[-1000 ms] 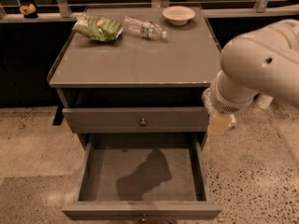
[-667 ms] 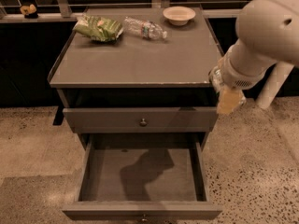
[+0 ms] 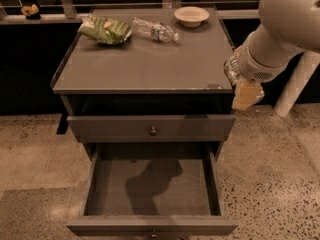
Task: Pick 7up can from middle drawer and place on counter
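Pincer (image 3: 243, 87), clenched on the 7up can (image 3: 231, 72), hangs just off the counter's (image 3: 150, 69) right front corner, the open middle drawer (image 3: 192, 191) empty below: raise over the side rim, travel inward, set the can upright, then release.

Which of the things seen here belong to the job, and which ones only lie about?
For the job: can, up by the gripper at the right edge of the counter; middle drawer, pulled open.

Lying about: snack bag, bottle and bowl, all at the back of the counter; upper drawer, shut.
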`<state>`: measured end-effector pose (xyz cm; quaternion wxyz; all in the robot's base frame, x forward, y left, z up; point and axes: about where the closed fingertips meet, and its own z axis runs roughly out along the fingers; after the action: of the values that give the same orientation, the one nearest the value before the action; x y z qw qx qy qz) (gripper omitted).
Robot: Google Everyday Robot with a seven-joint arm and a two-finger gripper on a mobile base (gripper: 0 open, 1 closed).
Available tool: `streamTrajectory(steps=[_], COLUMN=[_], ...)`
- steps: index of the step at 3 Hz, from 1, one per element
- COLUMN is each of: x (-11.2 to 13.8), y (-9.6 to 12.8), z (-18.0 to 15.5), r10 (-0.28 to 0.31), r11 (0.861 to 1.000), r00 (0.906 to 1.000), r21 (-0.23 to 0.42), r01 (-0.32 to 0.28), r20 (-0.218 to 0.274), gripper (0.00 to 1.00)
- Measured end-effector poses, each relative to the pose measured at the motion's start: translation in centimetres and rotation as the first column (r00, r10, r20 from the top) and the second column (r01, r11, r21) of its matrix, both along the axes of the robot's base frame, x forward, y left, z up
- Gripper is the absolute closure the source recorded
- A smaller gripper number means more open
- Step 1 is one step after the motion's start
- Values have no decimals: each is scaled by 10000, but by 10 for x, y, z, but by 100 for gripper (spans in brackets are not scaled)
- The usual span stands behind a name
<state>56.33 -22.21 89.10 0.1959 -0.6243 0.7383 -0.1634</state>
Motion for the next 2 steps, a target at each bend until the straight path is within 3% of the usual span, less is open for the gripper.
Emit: streamTrajectory(steps=[1,2], x=[22,66], y=[3,9], z=[9,9], r10=[380,1289], r11=[9992,9904], r00=[9991,9887], r21=[-132,-406], r01=[-383,-1323], r20=[-178,-768], gripper=[100,100])
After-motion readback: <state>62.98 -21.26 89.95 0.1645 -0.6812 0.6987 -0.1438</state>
